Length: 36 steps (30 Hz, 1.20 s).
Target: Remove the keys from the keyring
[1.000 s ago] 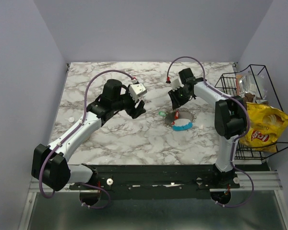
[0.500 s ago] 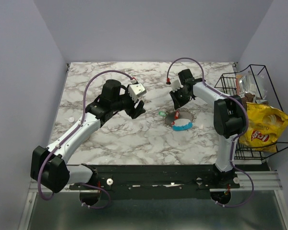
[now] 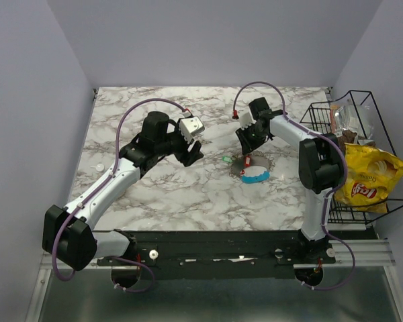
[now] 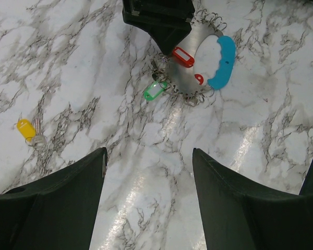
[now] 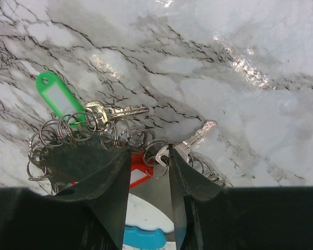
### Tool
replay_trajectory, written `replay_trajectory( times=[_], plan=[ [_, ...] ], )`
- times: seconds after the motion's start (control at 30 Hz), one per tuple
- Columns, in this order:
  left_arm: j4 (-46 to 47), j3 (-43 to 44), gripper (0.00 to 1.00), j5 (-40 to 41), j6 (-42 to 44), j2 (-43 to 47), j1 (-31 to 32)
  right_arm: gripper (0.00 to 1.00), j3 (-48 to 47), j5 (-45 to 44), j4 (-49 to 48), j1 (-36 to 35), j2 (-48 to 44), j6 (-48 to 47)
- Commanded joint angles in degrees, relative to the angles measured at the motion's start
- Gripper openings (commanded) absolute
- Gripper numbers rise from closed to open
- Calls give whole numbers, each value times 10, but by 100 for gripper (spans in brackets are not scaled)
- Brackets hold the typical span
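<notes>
Marble table (image 4: 68, 52) bears one keyring (image 4: 219, 57), lying under the right gripper (image 5: 148, 153), whose jaws stand narrowly apart astride a small split ring; whether they grip is unclear. One green key (image 4: 155, 91) and two red keys (image 4: 183, 56) sit at it, one yellow key (image 4: 27, 129) lies well apart, and the left gripper (image 4: 148, 156) gapes, empty.

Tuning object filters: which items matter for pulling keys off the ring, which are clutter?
Job: grey-and-blue keyring loop; green-tagged key; two red-tagged keys; yellow-tagged key, lying apart.
Clutter: black wire basket; yellow crisp bag in it.
</notes>
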State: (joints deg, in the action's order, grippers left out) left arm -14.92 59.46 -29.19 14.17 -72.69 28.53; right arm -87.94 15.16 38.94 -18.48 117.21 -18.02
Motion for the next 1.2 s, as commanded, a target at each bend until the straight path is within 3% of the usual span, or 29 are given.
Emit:
replay_trajectory(
  times=[0.0,0.13,0.2,0.37,0.5,0.97,1.17],
  plan=[
    [1,-8,75,2,8,13,2,43,18,-3,9,-2,-13,-3],
    [2,-8,75,1,8,14,2,42,20,-17,7,-2,-1,-3],
    [1,-9,75,1,8,14,2,36,21,-20,5,-2,1,-2],
    [2,-14,75,1,8,17,2,13,26,-20,1,-2,-19,-7],
    [0,-15,75,1,11,14,2,1,30,-11,3,-2,-54,-23],
    [10,65,75,-54,8,-42,12,1,29,137,74,-2,-252,-55],
    [17,120,77,-4,2,-78,56,1,-1,190,106,-7,-295,-50]
  ],
)
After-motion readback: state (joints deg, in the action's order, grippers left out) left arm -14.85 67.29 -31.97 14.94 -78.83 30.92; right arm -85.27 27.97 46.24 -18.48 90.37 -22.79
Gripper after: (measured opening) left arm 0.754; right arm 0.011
